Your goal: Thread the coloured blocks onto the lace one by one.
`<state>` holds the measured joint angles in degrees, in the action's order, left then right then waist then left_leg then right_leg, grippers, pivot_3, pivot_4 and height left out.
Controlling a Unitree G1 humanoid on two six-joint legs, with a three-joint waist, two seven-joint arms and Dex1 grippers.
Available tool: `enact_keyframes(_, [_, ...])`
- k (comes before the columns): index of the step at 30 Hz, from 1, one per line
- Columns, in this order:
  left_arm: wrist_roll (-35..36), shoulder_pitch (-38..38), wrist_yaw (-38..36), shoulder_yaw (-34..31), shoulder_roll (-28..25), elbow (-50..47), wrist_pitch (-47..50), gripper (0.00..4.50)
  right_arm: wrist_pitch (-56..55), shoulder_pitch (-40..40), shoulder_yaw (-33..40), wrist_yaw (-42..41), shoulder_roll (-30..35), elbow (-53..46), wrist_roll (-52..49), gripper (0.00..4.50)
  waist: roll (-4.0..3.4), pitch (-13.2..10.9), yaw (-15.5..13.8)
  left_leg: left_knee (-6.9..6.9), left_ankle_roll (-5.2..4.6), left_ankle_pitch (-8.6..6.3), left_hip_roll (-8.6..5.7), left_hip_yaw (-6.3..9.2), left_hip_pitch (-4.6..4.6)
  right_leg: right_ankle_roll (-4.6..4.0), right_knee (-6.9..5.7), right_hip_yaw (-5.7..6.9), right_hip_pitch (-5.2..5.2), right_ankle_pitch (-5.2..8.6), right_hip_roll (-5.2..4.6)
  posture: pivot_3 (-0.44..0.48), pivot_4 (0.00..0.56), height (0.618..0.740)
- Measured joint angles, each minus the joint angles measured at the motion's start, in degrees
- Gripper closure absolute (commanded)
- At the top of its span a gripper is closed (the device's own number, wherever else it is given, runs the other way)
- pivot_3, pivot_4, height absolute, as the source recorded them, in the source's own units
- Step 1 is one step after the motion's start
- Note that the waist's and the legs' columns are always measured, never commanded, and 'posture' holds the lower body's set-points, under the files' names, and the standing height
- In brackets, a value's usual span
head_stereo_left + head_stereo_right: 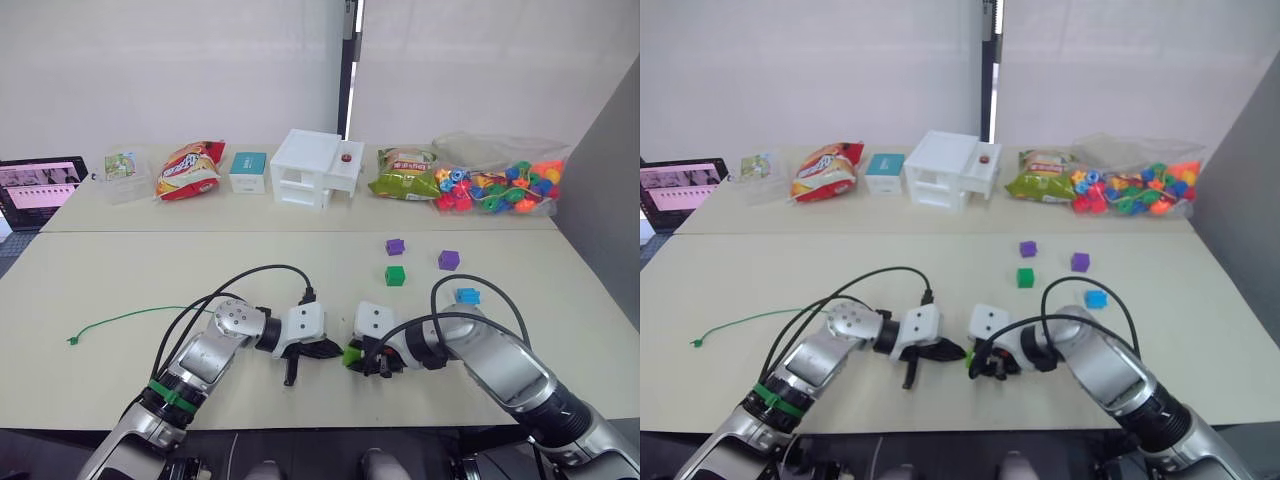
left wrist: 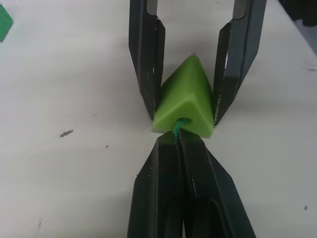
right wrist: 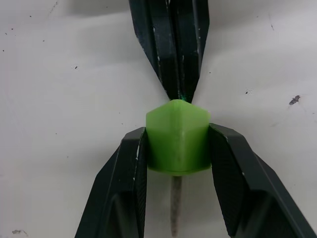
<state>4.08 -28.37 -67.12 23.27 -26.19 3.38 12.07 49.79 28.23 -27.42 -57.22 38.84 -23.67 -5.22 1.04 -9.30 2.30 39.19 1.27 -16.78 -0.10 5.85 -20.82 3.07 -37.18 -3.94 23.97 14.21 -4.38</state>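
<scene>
The lime green wedge point(image 3: 177, 139) sits low over the table's front edge, and my right gripper point(image 3: 176, 136) is shut on its two sides. My left gripper point(image 2: 177, 141) faces it tip to tip, shut on the lace point(image 2: 177, 128), which enters a hole in the wedge point(image 2: 185, 99). A thin pale tip point(image 3: 175, 208) pokes out of the wedge's far side. The rest of the lace point(image 1: 120, 320) trails left across the table to a knotted tail. Two purple cubes point(image 1: 395, 246) point(image 1: 448, 260), a dark green cube point(image 1: 395, 275) and a blue flower block point(image 1: 467, 296) lie loose at the right.
Along the table's back edge stand a clear bag of mixed beads point(image 1: 497, 187), two snack bags point(image 1: 188, 168) point(image 1: 403, 173), a white box point(image 1: 315, 168), a teal box point(image 1: 248, 171) and a screen point(image 1: 40, 188). Black cables point(image 1: 270, 270) loop over both wrists.
</scene>
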Motion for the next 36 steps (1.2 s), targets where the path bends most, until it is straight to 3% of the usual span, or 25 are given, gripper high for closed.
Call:
enact_keyframes(2, [0.10, -0.02, 0.07, -0.04, 0.04, -0.24, 1.32, 4.48, 0.02, 0.02, -0.03, 0.02, -0.01, 0.01, -0.01, 3.20, 0.00, 0.00, 0.01, 0.00, 0.00, 0.00, 0.01, 0.01, 0.01, 0.00, 0.00, 0.00, 0.00, 0.00, 0.01, 0.000, 0.150, 0.740])
enact_keyframes(5, [0.82, 0.32, -0.25, -0.66, -0.87, -1.45, 3.92, 3.71, -0.02, 0.04, -0.06, 0.06, -0.07, 0.01, -0.07, 3.20, 0.00, 0.00, 0.03, 0.00, 0.00, 0.00, 0.00, 0.01, 0.00, 0.00, 0.00, 0.00, 0.01, 0.00, 0.01, 0.000, 0.150, 0.740])
enact_keyframes(10, [4.33, 1.47, -2.17, -2.05, -3.15, -5.26, 6.96, 2.03, -0.04, 0.08, -0.25, 0.37, -0.19, 0.05, -0.13, 3.20, 0.00, 0.00, 0.13, -0.01, 0.00, 0.00, 0.01, 0.03, -0.01, 0.00, -0.02, 0.01, 0.04, 0.00, 0.01, 0.000, 0.150, 0.740])
enact_keyframes(20, [2.54, 2.64, -2.14, -1.71, -5.54, -2.03, 0.37, 2.03, -0.04, 0.10, -0.27, 0.62, -0.14, 0.11, -0.48, 3.20, 0.00, 0.00, 0.09, -0.02, 0.00, 0.00, 0.01, 0.02, 0.02, 0.00, 0.00, 0.01, 0.02, 0.00, 0.02, 0.000, 0.150, 0.740])
enact_keyframes(28, [2.71, 2.30, -0.86, -2.73, -3.48, 0.75, -0.84, 4.46, 0.02, 0.09, -0.31, 0.62, 0.18, 0.10, -0.63, 3.20, 0.00, 0.00, 0.05, -0.02, 0.00, 0.00, 0.01, 0.02, 0.06, 0.00, 0.02, 0.01, -0.06, 0.00, 0.01, 0.000, 0.150, 0.740])
enact_keyframes(36, [2.88, 2.20, -1.56, -2.54, -2.65, 0.59, -0.55, 4.46, 0.43, 0.07, -0.34, 0.88, 0.18, -0.17, -0.66, 3.20, 0.00, 0.00, 0.05, -0.02, 0.00, 0.00, 0.01, 0.02, 0.05, 0.00, 0.02, 0.01, -0.05, 0.00, 0.01, 0.000, 0.150, 0.740])
